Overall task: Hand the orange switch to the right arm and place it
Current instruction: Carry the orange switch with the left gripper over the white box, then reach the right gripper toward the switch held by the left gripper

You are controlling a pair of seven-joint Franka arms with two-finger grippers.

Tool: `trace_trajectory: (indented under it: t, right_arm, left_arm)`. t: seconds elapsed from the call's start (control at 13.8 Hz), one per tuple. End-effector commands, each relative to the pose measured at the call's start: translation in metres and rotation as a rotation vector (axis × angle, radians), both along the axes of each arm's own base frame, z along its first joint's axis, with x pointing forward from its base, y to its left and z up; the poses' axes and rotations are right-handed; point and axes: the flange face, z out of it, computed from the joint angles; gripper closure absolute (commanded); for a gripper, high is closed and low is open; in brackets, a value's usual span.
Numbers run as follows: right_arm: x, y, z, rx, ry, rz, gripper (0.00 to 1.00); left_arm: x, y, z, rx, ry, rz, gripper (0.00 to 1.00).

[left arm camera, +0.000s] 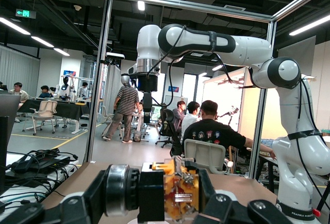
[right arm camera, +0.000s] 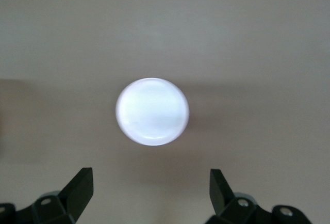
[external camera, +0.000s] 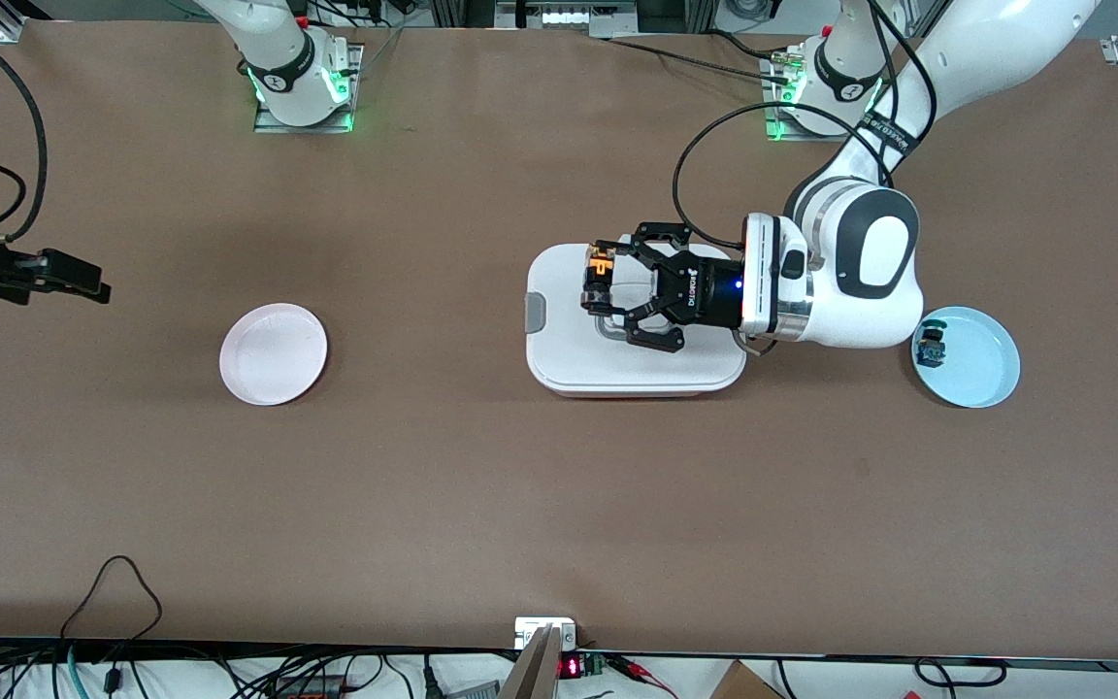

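So the left gripper [external camera: 608, 296], the wide black linked claw, is up in the air over the white lidded box [external camera: 559, 359] in the middle of the bench, arm turned sideways so the claw points toward the right arm's end of the table. Its 2 fingers are pinched on the orange switch [external camera: 599, 280], which is off the table, held over the box lid. In the front view the switch's long axis runs roughly from the edge where the bases stand toward the front-camera edge, crossways to the fingers, with the orange part at the base-side end and the black barrel at the other. The left wrist view shows the switch [left arm camera: 170, 190] lying sideways between the fingers. The right gripper [external camera: 54, 277] is moving over the right arm's end of the bench with its fingers spread and nothing between them; its wrist view looks down on the pink plate [external camera: 273, 353]. A light blue plate [external camera: 981, 374] near the left arm's end holds a small blue-and-black part [external camera: 932, 347].
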Motion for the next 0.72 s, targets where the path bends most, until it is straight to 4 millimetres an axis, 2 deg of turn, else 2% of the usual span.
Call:
trace_trajectory:
  t: [0.0,0.29,0.43,0.65]
  right_arm:
    - [-0.012,0.02,0.006,0.157,0.052,-0.002,0.0]
    - [-0.011,0.062,0.015,0.46,0.059,0.005,0.0]
    - [-0.011,0.095,0.021,0.592,0.068,0.032,0.0]
    - [-0.009,0.157,0.018,0.788,0.111,0.052,0.0]
  left_arm:
    - [-0.013,0.003,0.006,0.008,-0.015,0.024,1.0]
    - [-0.038,0.009,0.024,0.057,-0.022,0.03,1.0]
    - [-0.052,0.006,0.025,0.062,-0.01,0.034,1.0]
    - [-0.058,0.007,0.024,0.071,-0.008,0.034,1.0]
